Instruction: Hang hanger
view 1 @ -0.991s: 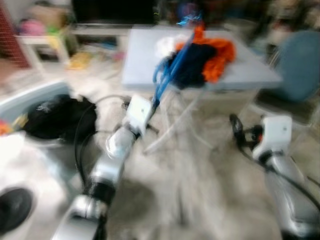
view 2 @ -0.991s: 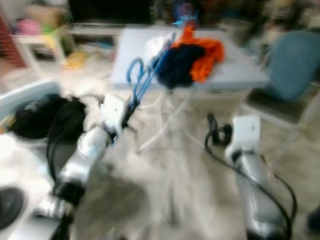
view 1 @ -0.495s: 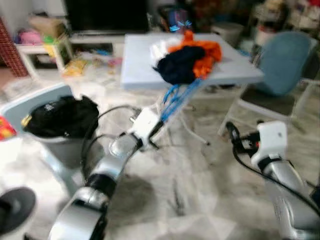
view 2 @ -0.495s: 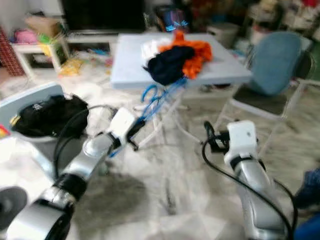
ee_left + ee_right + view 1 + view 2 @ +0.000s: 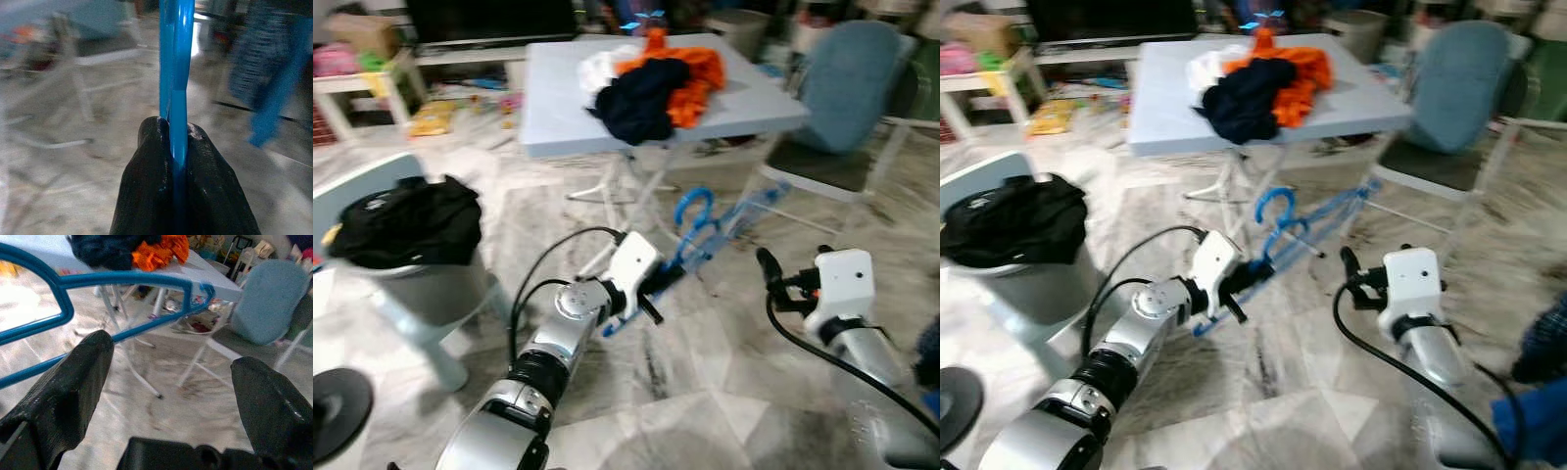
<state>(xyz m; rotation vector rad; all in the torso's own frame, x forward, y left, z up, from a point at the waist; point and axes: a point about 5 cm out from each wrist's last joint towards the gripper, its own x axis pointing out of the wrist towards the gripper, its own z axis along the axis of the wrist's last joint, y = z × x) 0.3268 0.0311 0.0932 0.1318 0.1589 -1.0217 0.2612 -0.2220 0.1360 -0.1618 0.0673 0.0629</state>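
From the head, the left gripper (image 5: pixel 658 290) is pinched tight on one blue hanger (image 5: pixel 720 223), held out low over the floor near the table (image 5: pixel 558 108). One pile of clothes (image 5: pixel 646 83) lies on the table, and one blue chair (image 5: pixel 842 98) stands beside it. No writing can be read.

The left wrist shows two black fingers (image 5: pixel 146 196) squeezing the blue bar.

The right wrist shows the right gripper (image 5: pixel 171 382) wide apart, holding nothing, with the hanger just beyond it.
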